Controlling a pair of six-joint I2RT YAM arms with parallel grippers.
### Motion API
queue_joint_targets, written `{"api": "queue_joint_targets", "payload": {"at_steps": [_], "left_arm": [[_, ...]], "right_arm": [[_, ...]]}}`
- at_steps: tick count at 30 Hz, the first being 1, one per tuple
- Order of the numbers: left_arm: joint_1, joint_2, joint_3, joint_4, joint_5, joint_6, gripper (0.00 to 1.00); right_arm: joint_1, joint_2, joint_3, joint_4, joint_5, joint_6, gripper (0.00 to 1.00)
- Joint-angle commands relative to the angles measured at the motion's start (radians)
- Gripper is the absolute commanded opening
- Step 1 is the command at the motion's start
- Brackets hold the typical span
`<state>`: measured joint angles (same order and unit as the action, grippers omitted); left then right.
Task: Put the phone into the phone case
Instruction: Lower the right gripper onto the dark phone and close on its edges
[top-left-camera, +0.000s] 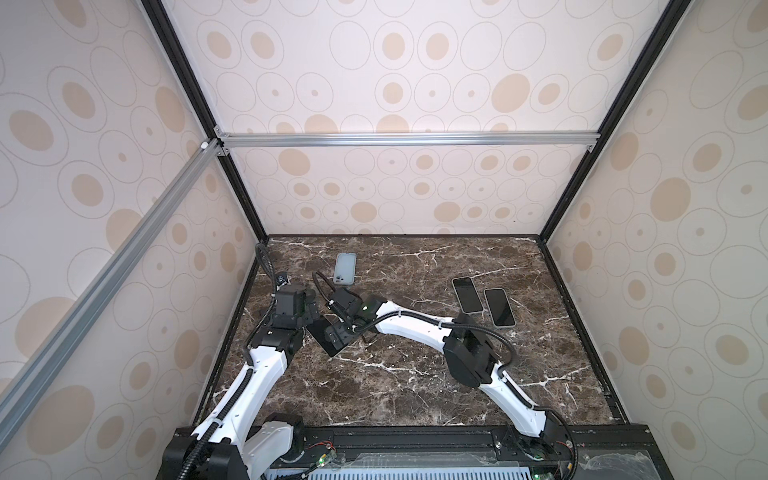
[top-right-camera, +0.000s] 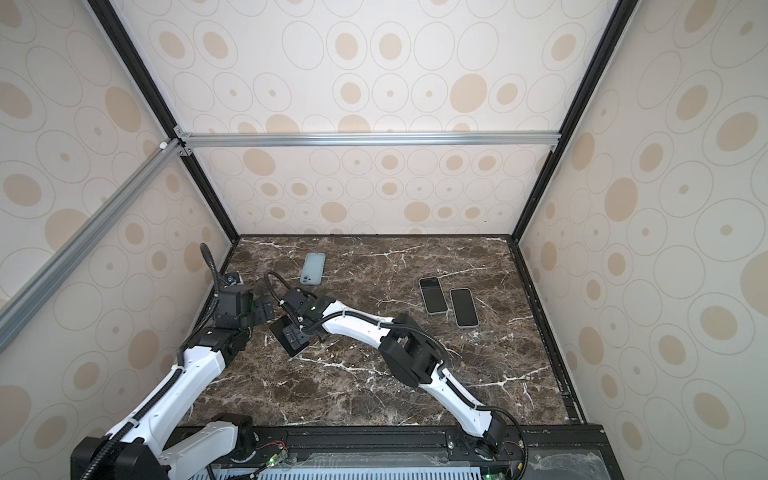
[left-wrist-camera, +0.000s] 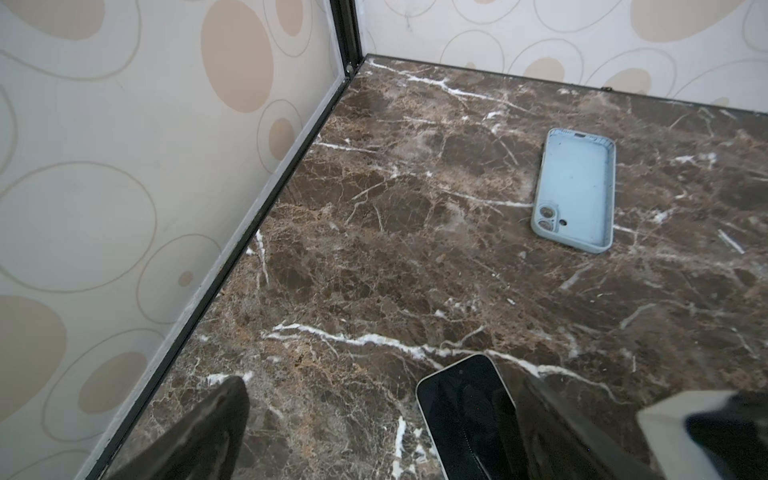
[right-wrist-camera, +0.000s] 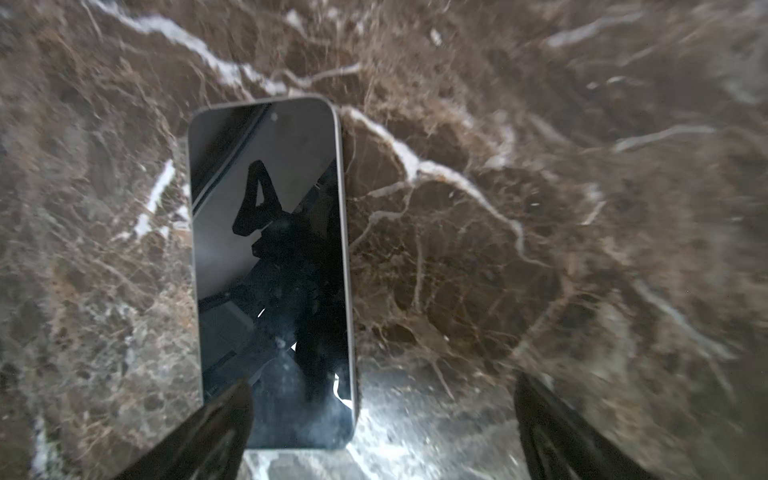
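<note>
Three flat, rectangular smartphones with glossy black glass screens and rounded corners lay screen-up on the worktop (top-left-camera: 415, 374), a polished brown slab of marble pattern, veined in white.

Item 1, the phone (right-wrist-camera: 270, 249), carried a thin pale metallic band round its edge. It lay flat at the left of the worktop. In both top views this phone (top-left-camera: 319, 332) (top-right-camera: 279, 328) was partly covered by the right arm's black wrist.

Item 2, the phone case (left-wrist-camera: 577, 187), was a pale blue-grey shell of matt, soft-looking material. It lay with its hollow side up and empty. It had a raised rim, two round lens openings and a smaller hole at one corner, and dark specks on its inner face. It lay toward the rear left, well apart from the phone.

Items 3 and 4, the inner handset (top-left-camera: 467, 295) and the outer handset (top-left-camera: 498, 307), lay side by side at the right, close together.

Left end effector (left-wrist-camera: 376, 380): black fingers spread wide, gripping nothing, with the phone lying well below them.

Right end effector (right-wrist-camera: 384, 382): fingers likewise wide apart and empty. One finger overlapped the phone's near end. Contact could not be determined.

Enclosure walls were papered cream with beige ovals ringed in grey.
</note>
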<state>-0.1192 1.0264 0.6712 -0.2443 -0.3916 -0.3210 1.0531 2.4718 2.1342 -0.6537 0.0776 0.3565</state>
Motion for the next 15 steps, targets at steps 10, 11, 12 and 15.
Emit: {"api": "queue_joint_targets", "payload": {"at_steps": [10, 11, 12, 15], "left_arm": [[0.059, -0.121, -0.025, 0.037, -0.253, 0.026, 0.99], [0.065, -0.128, -0.025, 0.037, -0.262, 0.025, 0.99], [0.069, -0.135, -0.024, 0.037, -0.268, 0.025, 0.99], [0.076, -0.15, -0.03, 0.043, -0.268, 0.036, 0.99]], "right_arm": [[0.044, 0.081, 0.04, 0.026, -0.086, 0.007, 0.99], [0.049, 0.079, 0.04, 0.027, -0.083, -0.004, 0.99], [0.054, 0.078, 0.04, 0.03, -0.079, -0.013, 0.99], [0.064, 0.095, 0.062, 0.02, -0.067, -0.029, 1.0]]}}
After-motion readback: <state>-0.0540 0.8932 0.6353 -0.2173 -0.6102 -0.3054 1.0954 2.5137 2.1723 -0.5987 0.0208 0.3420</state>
